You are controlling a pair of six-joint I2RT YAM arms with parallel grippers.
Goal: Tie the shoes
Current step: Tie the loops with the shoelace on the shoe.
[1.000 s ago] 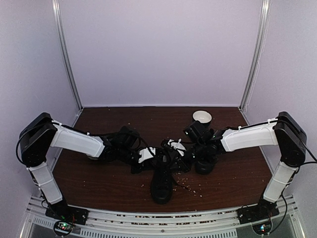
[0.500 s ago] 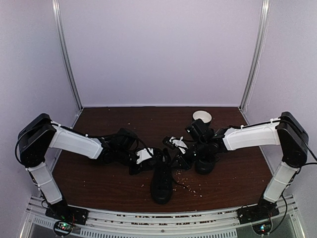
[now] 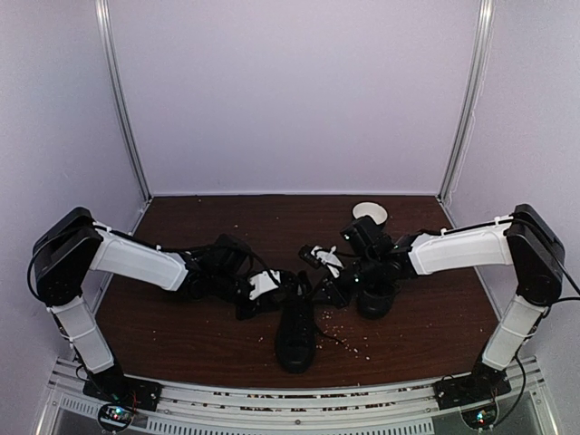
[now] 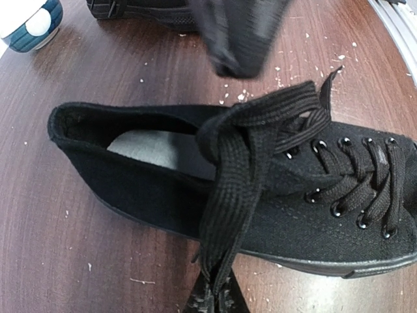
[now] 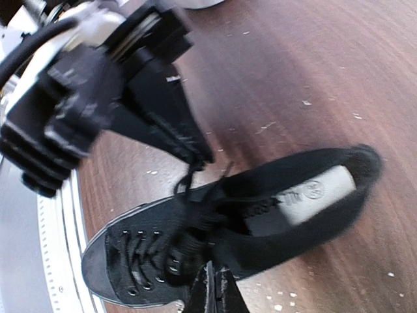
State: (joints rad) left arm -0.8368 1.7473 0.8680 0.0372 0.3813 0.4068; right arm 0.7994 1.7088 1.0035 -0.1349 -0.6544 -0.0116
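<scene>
1. Top external view.
   - Near shoe (image 3: pixel 295 331): at mid-table (image 3: pixel 181 335), long axis running near to far, toe toward the arm bases, collar toward the far side.
   - Left pincer (image 3: pixel 283 288): at the collar, reaching in from the left.
   - Right pincer (image 3: pixel 313 258): just beyond the collar, reaching in from the right. Both are about equally near.
   - Second shoe (image 3: pixel 374 297): to the right under the right arm, apart from the first.
   - White cup (image 3: pixel 369 214): far right.

2. Left wrist view.
   - Near shoe (image 4: pixel 313 208): lies across the view, heel left, toe right.
   - Lace (image 4: pixel 234 189): a flat black band. It runs from the crossing over the tongue down the shoe's side into the left pincer (image 4: pixel 212 300), which is closed on it, off the shoe over the table.
   - Right pincer (image 4: pixel 238 32): a blur beyond the shoe, state unreadable here.

3. Right wrist view.
   - Near shoe (image 5: pixel 280 238): toe lower left, heel upper right.
   - Right pincer (image 5: pixel 212 287): closed tip to tip, just beside the shoe's flank. I cannot tell whether a strand is caught.
   - Left pincer (image 5: pixel 195 153): on the opposite flank, lace rising to it.
   - Judgement: the pincers face each other across the long axis, so the coming pull goes crosswise.
   - Appearance: all-black low canvas with laced eyelet rows and a pale printed insole. No bow shows.
</scene>
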